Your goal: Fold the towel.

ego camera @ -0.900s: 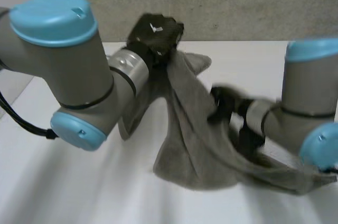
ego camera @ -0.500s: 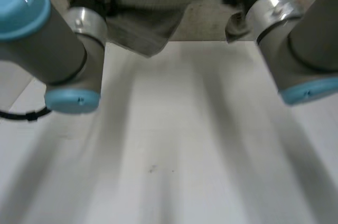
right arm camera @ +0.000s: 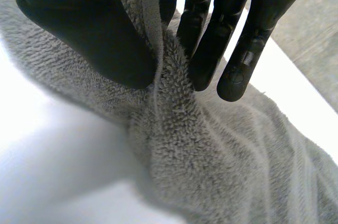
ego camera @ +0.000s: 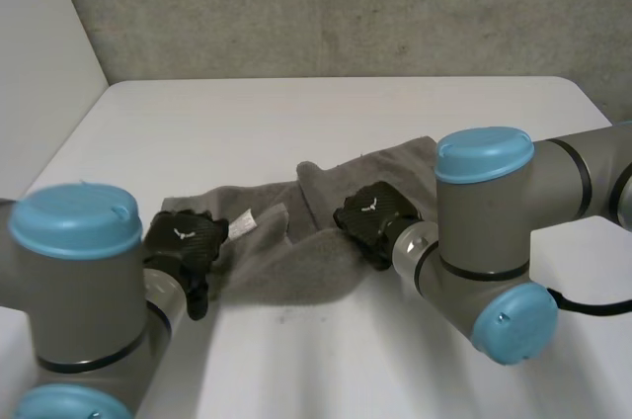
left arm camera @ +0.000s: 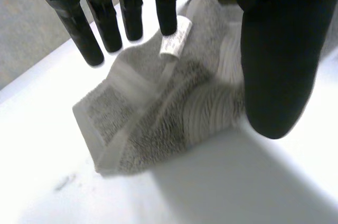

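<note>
On table (ego camera: 296,113), towel (ego camera: 301,266) lowered, right hand (ego camera: 372,217) pinching, left hand (ego camera: 184,241) apparently released

White bench (ego camera: 326,113) carrying one grey towel (ego camera: 296,266), which is lying crumpled in a long band across the near half, running from the left side toward the right. Its left end is resting flat, showing a woven border strip and a small white label (ego camera: 244,221). Its middle is bunching into a raised ridge. A dark speck (left arm camera: 66,182) is sitting near the left corner.
</note>
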`<state>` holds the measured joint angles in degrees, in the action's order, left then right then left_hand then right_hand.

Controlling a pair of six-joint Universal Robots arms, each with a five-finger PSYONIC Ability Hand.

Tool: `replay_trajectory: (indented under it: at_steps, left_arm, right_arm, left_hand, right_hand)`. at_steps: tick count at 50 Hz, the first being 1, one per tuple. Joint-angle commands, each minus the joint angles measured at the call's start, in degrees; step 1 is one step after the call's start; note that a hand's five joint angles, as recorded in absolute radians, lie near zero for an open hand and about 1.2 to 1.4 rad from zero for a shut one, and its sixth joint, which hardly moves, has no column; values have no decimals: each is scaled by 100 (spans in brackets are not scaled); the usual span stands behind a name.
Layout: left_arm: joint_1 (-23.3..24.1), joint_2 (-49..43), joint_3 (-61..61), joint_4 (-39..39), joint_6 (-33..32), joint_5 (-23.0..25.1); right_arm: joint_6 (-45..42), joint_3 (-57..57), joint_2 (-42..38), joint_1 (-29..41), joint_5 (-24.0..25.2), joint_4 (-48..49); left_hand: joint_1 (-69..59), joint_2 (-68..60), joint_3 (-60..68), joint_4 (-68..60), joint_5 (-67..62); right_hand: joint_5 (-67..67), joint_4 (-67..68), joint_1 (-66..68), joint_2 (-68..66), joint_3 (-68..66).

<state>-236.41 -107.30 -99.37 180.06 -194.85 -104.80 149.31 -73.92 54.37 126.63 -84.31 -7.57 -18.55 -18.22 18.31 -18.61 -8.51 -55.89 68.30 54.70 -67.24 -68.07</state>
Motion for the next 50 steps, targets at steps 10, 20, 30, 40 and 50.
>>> replay_trajectory:
  at_steps: [10, 20, 30, 40, 50]
  left_arm:
    - [51, -253, 1805, -15, 8, 1626]
    - [-72, -1643, 2922, -918, -35, 2595]
    - [-90, -2480, 3811, -1658, -545, 2526]
    - [-125, -2743, 3925, -1650, -1064, 2517]
    - [-125, -2963, 3978, -1667, -1090, 2447]
  right_arm:
    - [-50, -1300, 1040, -15, 81, 579]
    - [-481, -1670, 1366, -15, 29, 1029]
    - [-490, -1723, 1366, -15, 20, 1029]
    - [-490, -1775, 1366, -15, 29, 1038]
    - [-499, -1767, 1366, -15, 37, 1047]
  left_hand:
    - [363, 330, -339, 369, 358]
    - [27, -7, -3, 33, 22]
    - [-798, -831, 822, -792, -803]
    - [-1555, -1588, 1579, -1549, -1560]
    - [-1587, -1621, 1612, -1582, -1592]
  right_hand:
    - [-1411, 1170, 2530, -1276, -1193]
    - [-1411, 1170, 2530, -1276, -1193]
    - [-1411, 1170, 2530, -1276, -1193]
    - [-1411, 1170, 2530, -1276, -1193]
    - [-1411, 1170, 2530, -1276, -1193]
